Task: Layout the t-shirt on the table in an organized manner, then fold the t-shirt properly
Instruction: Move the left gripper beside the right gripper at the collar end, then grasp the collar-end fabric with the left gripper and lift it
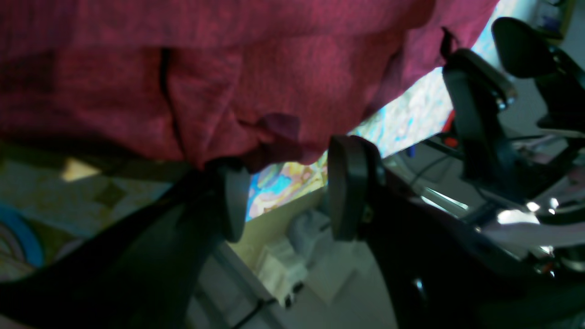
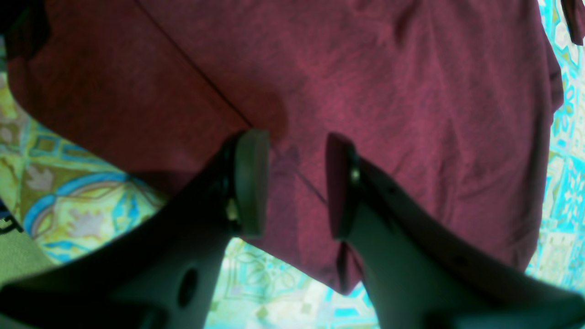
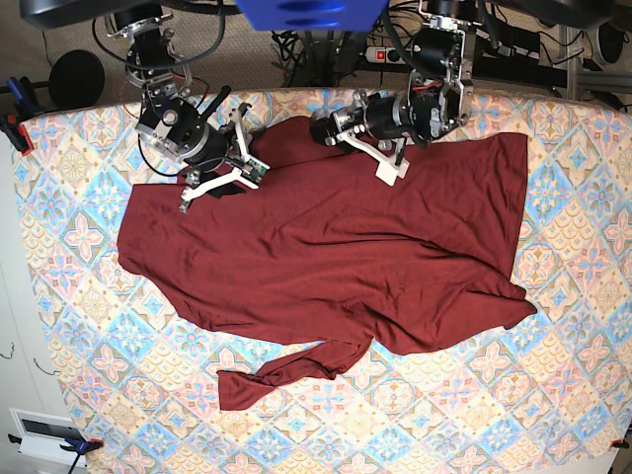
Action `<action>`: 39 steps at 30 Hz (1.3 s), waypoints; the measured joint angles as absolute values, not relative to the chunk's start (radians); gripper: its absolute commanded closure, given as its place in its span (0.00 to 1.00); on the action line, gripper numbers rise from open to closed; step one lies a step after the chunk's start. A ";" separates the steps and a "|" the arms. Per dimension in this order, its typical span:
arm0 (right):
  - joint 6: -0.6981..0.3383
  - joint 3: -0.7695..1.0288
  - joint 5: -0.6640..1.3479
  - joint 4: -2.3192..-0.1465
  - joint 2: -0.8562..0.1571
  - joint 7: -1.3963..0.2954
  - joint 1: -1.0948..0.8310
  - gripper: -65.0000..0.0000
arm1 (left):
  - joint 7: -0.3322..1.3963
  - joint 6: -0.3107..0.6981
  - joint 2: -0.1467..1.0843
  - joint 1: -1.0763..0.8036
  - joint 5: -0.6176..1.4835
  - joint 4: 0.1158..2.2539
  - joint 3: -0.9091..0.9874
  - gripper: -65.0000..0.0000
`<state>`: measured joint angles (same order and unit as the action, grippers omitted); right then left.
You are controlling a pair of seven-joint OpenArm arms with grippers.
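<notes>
The dark red t-shirt (image 3: pixel 326 247) lies spread but crumpled on the patterned table (image 3: pixel 553 395), with one sleeve trailing toward the front edge. My left gripper (image 3: pixel 360 138) sits at the shirt's far edge. In the left wrist view the left gripper (image 1: pixel 292 192) is open with nothing between its fingers, and the shirt's hem (image 1: pixel 274 132) bunches just above them. My right gripper (image 3: pixel 232 163) hovers over the shirt's far left part. Seen from the right wrist, the right gripper (image 2: pixel 297 183) is open over the t-shirt (image 2: pixel 388 91), and a seam runs through the gap.
The right arm's black links (image 1: pixel 480 114) stand close beside my left gripper. Cables and a power strip (image 3: pixel 395 54) lie behind the table's far edge. A clamp (image 3: pixel 15 123) grips the far left corner. Bare cloth shows at the front and right of the table.
</notes>
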<state>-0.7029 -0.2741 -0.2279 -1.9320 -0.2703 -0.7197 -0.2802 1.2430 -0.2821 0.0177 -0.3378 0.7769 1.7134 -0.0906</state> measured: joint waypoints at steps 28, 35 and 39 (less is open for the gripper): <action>-0.703 -0.281 -0.225 -1.932 -0.270 -0.719 -0.275 0.69 | 1.191 -0.449 -0.066 -0.518 0.528 1.925 -0.093 0.55; -0.703 -0.281 -0.225 -1.932 -0.269 -0.719 -0.278 0.69 | 1.159 -0.449 -0.067 -0.516 0.504 1.937 -0.089 0.55; -0.703 -0.281 -0.225 -1.932 -0.270 -0.719 -0.278 0.69 | 1.166 -0.453 -0.067 -0.491 0.487 1.939 -0.089 0.55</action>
<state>-0.7029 -0.2806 -0.2249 -1.9320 -0.2695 -0.7193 -0.2775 1.1656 -0.4530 -0.0666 -0.4908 0.4873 1.9388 -0.0891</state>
